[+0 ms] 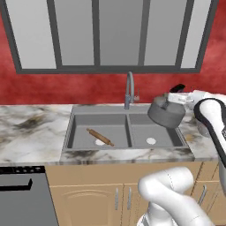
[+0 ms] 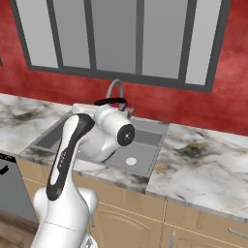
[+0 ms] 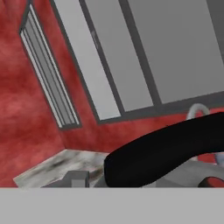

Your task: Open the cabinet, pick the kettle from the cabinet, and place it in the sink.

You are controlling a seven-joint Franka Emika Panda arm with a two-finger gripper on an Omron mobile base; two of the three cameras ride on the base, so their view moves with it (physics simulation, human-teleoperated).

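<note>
Kettle point(image 1: 166, 112) is out of the cabinet, hanging tilted by its black handle from the clamped pincer point(image 1: 178, 89) above the sink's point(image 1: 70, 128) right basin; lowering and release remain.

A home kitchen, rendered in simulation.
A dark grey double-basin sink point(image 1: 79, 132) with an arched faucet point(image 1: 129, 90) sits in a marbled stone counter point(image 1: 31, 132) over tan base cabinets point(image 1: 88, 201); a rolling pin point(image 1: 99, 137) lies in one basin, under a wide window point(image 1: 106, 33) in a red wall point(image 1: 44, 86).
</note>
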